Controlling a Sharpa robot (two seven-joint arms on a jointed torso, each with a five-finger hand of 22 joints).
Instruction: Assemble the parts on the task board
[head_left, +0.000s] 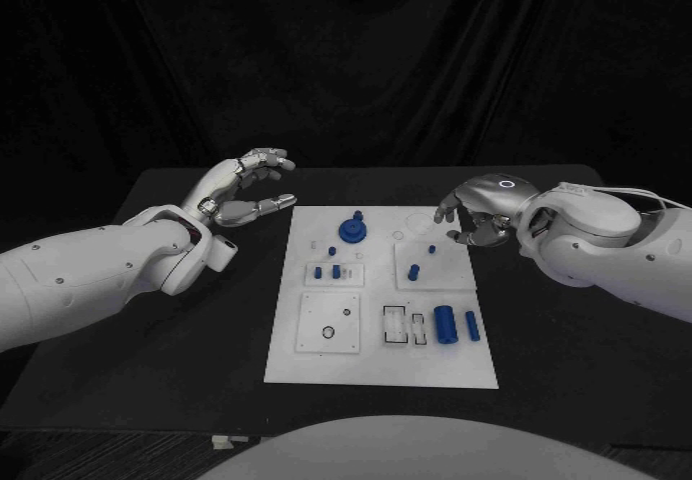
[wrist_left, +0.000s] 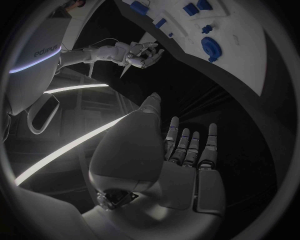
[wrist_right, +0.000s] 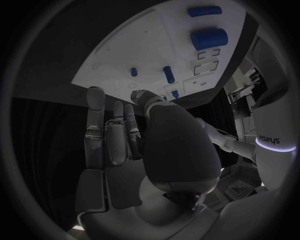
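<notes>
The white task board (head_left: 382, 368) lies in the middle of the table. On it a round blue part with a peg (head_left: 353, 230) stands at the far edge, small blue pegs (head_left: 327, 270) sit left of centre, and another peg (head_left: 414, 271) sits right of centre. A thick blue cylinder (head_left: 446, 326) and a slim one (head_left: 472, 324) lie at the right side. My left hand (head_left: 248, 190) hovers off the board's far left corner, fingers apart, holding nothing. My right hand (head_left: 469, 215) hangs over the far right corner, empty, its fingers (wrist_right: 95, 115) partly curled towards the thumb.
The black table (head_left: 173, 330) reaches out on both sides of the board. A dark curtain closes off the back. The left wrist view shows my left hand (wrist_left: 181, 155), the right hand (wrist_left: 140, 55) and the board (wrist_left: 250, 45) beyond it.
</notes>
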